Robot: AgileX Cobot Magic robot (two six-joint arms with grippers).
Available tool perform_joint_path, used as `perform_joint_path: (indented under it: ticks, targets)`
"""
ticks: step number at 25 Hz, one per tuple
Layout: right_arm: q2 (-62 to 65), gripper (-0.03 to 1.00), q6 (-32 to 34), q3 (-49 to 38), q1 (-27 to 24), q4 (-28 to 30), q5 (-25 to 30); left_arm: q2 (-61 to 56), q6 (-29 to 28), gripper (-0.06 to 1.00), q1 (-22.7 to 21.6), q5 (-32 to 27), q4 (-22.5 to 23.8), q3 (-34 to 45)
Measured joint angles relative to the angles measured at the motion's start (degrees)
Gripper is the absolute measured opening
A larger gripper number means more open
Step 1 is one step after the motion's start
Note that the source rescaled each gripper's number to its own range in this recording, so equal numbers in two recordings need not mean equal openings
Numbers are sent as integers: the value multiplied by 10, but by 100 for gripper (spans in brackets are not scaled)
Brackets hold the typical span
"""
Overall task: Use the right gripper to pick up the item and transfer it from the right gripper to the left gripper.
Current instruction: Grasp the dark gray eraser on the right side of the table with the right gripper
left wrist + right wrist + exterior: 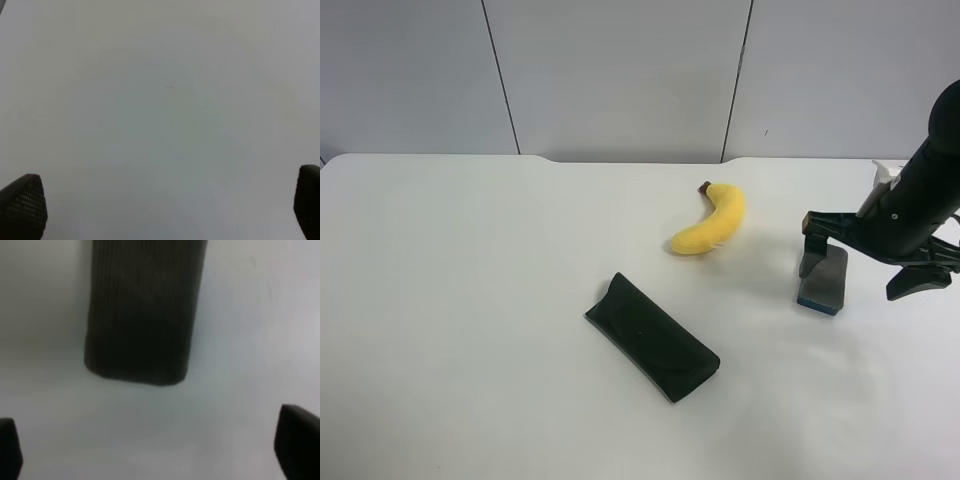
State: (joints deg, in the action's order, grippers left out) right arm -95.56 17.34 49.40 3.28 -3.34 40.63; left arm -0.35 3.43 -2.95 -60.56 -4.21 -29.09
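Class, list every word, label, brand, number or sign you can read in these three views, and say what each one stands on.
None: no readable text appears in any view.
Yellow plush banana: no print.
Dark-green pouch: plain.
Board eraser: no lettering visible; blurred in the right wrist view.
Right pincer and left pincer: black tips only, no marks.

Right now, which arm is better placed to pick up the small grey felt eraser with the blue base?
Right. The right gripper is open at the grey felt eraser, which lies just ahead of its jaws. The left gripper, also open, has only white table in view.
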Motion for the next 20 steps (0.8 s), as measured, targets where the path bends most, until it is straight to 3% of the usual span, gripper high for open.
perform_joint_path:
  ticks: [20]
  targets:
    - [-87, 100, 28, 0, 0, 0, -100, 0, 0, 100, 0, 0, 0, 0]
